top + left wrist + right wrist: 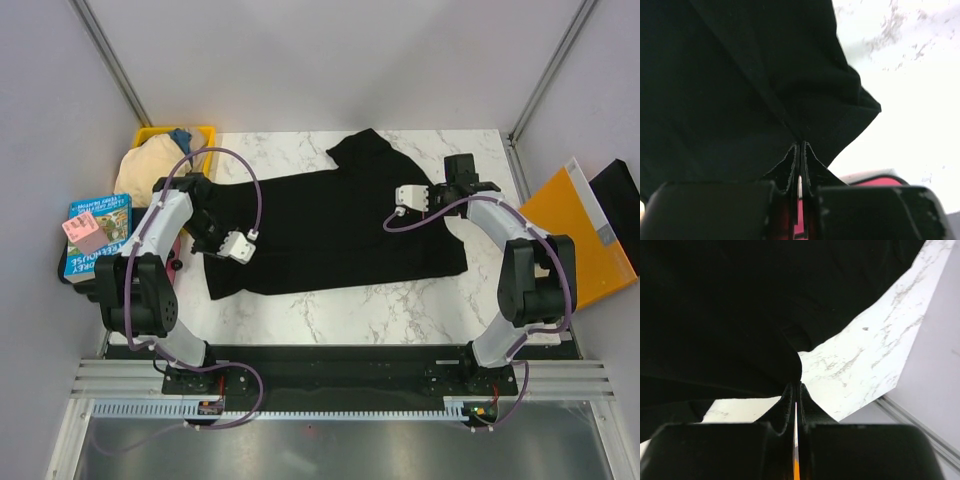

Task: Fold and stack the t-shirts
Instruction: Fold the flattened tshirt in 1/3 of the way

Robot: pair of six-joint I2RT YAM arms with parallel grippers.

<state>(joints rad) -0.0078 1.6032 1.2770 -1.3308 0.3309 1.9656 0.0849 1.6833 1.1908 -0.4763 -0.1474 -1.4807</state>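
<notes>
Left gripper [800,146]: jaws pressed together, fold of black t-shirt [330,230] pinched at tips, at shirt's left edge. Right gripper [796,386]: jaws likewise closed, shirt's right edge pinched, cloth lifted off marble table [400,310] just there. Black t-shirt spread flat across table middle between both arms, one sleeve pointed toward far edge. Orange folder [580,240] seen off table to right. Book [95,235] seen to left. Far left corner: yellow bin [150,133], beige t-shirt [145,170] and blue t-shirt [180,135] bundled in it.
</notes>
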